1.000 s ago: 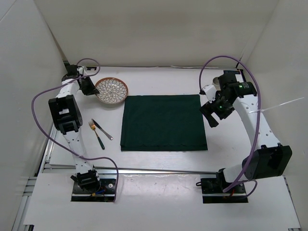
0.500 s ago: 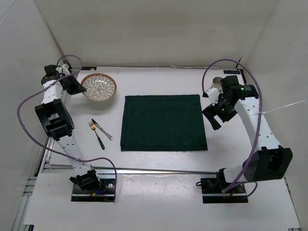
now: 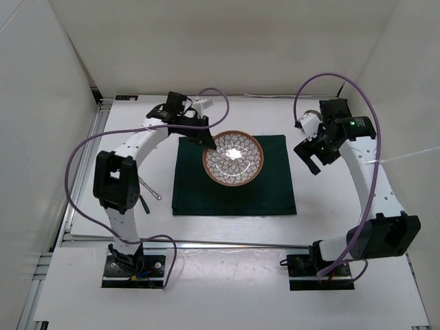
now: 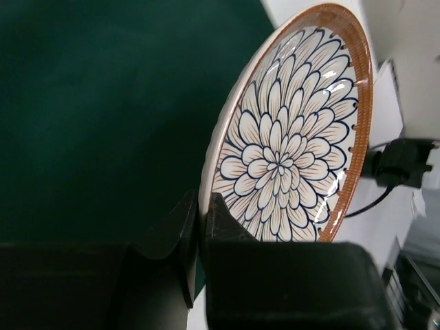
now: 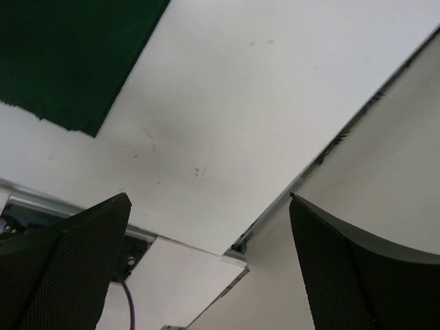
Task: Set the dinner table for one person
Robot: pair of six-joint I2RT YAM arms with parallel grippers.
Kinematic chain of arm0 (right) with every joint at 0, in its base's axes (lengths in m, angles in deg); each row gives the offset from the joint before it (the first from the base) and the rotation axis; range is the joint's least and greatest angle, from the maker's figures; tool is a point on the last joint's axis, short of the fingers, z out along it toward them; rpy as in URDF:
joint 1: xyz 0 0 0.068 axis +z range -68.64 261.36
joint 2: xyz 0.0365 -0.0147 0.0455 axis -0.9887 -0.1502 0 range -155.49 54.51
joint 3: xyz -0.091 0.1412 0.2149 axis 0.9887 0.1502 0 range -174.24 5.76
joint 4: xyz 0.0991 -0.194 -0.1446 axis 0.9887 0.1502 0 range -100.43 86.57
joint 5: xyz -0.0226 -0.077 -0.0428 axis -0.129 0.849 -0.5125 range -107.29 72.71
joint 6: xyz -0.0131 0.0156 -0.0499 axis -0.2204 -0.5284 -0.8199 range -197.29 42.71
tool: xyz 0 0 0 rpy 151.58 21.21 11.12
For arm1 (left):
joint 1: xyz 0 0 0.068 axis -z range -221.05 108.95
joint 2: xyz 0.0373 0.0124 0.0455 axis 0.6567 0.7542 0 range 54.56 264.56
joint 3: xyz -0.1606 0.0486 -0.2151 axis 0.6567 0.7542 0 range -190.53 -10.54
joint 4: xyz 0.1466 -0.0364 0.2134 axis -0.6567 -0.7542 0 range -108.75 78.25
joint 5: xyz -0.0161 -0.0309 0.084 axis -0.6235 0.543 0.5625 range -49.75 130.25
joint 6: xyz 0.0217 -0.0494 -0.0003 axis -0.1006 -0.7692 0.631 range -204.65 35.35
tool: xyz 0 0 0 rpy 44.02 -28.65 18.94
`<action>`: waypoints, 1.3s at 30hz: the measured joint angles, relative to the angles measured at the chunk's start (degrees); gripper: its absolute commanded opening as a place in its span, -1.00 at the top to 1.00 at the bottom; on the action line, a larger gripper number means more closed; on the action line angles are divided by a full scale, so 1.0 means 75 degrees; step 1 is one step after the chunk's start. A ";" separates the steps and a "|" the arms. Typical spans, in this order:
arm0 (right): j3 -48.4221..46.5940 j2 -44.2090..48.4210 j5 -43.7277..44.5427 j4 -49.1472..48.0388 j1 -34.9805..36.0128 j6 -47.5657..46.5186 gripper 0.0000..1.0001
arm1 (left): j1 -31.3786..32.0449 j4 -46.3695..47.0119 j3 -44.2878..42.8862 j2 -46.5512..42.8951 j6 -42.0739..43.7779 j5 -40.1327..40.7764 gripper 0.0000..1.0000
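Our left gripper [image 4: 199, 227] pinches the stiff, glossy, probably breakable plate [image 3: 232, 158] by its thin rim above the green cloth [image 3: 275, 196]; our right gripper [image 5: 210, 234] hangs spread, empty.

The light is bright, even and diffuse, coming from above. The white walls [image 3: 220, 48] bounce it around, so shadows on the table [image 3: 323, 206] are faint and soft-edged. The overhead view is sharp throughout, with a pale glare patch at the centre of the plate [image 3: 232, 157]. In my left wrist view the glaze catches small highlights, the cloth [image 4: 103, 103] looks flat and dark, and my left fingers [image 4: 168, 237] are black, soft-edged silhouettes. My right fingers [image 5: 65, 275] are dark and slightly out of focus.
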 measured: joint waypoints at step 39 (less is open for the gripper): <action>-0.0836 -0.0204 0.0370 -0.0242 -0.0367 0.0006 -1.00 | 0.0312 0.0184 -0.0842 0.2917 0.0006 0.0778 0.77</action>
